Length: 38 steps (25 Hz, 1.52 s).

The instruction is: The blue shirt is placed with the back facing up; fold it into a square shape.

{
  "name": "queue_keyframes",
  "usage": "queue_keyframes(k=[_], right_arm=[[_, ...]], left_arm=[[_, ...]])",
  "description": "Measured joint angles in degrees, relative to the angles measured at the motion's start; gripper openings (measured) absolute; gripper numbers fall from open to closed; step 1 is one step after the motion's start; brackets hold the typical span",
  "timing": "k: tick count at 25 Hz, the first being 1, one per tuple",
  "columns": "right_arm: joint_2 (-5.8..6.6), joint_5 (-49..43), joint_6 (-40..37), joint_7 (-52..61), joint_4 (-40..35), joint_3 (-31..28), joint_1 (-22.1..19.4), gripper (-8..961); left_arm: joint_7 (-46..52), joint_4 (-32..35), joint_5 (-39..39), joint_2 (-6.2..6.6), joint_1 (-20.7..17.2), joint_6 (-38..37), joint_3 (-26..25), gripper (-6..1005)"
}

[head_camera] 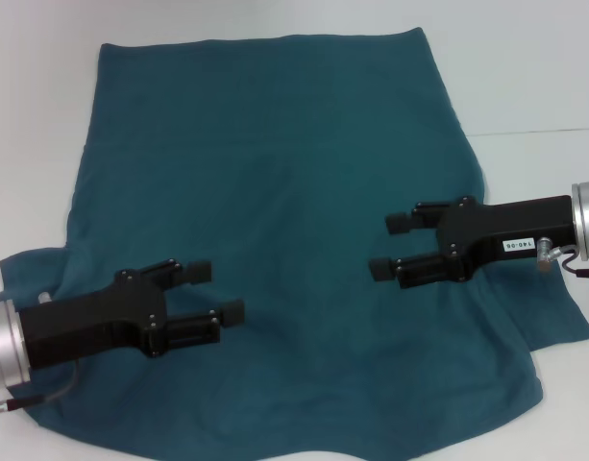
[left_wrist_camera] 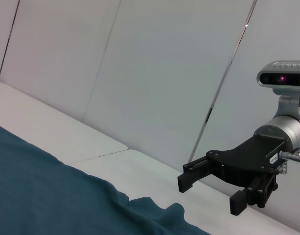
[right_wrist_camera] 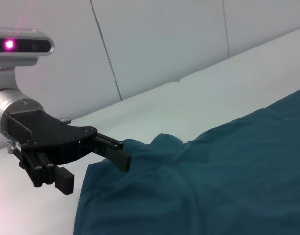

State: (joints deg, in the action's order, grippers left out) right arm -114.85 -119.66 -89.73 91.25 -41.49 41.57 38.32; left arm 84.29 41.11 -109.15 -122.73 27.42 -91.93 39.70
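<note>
The blue shirt [head_camera: 294, 192] lies spread flat on the white table [head_camera: 525, 67], plain side up, with its sleeves rumpled at the near left and right. My left gripper [head_camera: 217, 292] hovers open over the shirt's near left part, fingers pointing right. My right gripper [head_camera: 390, 246] hovers open over the shirt's right side, fingers pointing left. Neither holds anything. The left wrist view shows the shirt [left_wrist_camera: 47, 200] and the right gripper [left_wrist_camera: 210, 194] beyond it. In the right wrist view the left gripper [right_wrist_camera: 94, 174] stands over the shirt's [right_wrist_camera: 218, 181] bunched edge.
Bare white table surrounds the shirt at the far side and to the right, with a seam line [head_camera: 534, 131] running across it. Pale wall panels [left_wrist_camera: 154, 73] stand behind the table.
</note>
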Motion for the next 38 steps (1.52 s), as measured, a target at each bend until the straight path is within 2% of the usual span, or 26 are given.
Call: queue_keyframes(k=[16,23,28,38], right_arm=[[0.0,-0.04,0.0,0.08,0.06,-0.08,0.15,897],[-0.11,0.32,0.1,0.14,0.33,-0.21,0.0,897],[-0.28,0.4,0.33,0.16,0.5,-0.51,-0.22,897],[-0.6,0.49,0.49,0.15,0.38,-0.64,-0.46,897]], left_arm=[[0.16,-0.21,0.0,0.08,-0.08,0.98,-0.69,884],[3.85,0.1,0.0,-0.3,-0.46,8.33,-5.32,881],[9.42,-0.02,-0.07,0.04,-0.89,13.04,-8.28,875],[15.0,2.09,-0.43,-0.05,-3.84,15.55,-12.16,875]])
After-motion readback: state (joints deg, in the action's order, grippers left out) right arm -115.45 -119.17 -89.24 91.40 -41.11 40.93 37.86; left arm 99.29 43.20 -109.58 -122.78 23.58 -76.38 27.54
